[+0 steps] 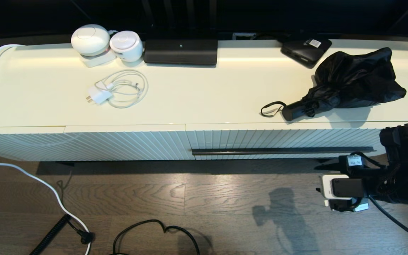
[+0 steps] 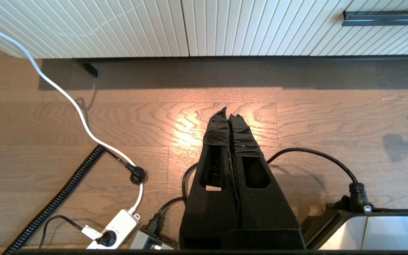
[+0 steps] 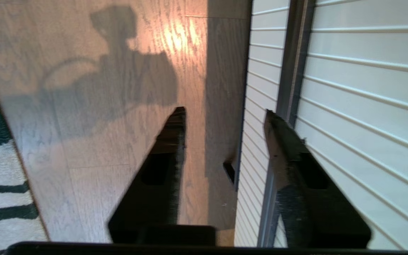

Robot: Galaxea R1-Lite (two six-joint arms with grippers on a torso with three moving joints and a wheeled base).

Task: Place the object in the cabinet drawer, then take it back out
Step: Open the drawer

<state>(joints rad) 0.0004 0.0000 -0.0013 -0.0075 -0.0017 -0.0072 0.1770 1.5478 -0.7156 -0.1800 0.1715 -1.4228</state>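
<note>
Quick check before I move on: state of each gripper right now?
Left gripper: closed, empty, hanging above the floor.
Right gripper: open, empty, next to the cabinet drawer's bar handle.
The umbrella lies untouched on the cabinet top.

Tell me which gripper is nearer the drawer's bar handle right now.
Right. The right gripper is open at the drawer front, one finger by the bar handle. The left gripper is shut, over the floor, well short of the cabinet.
</note>
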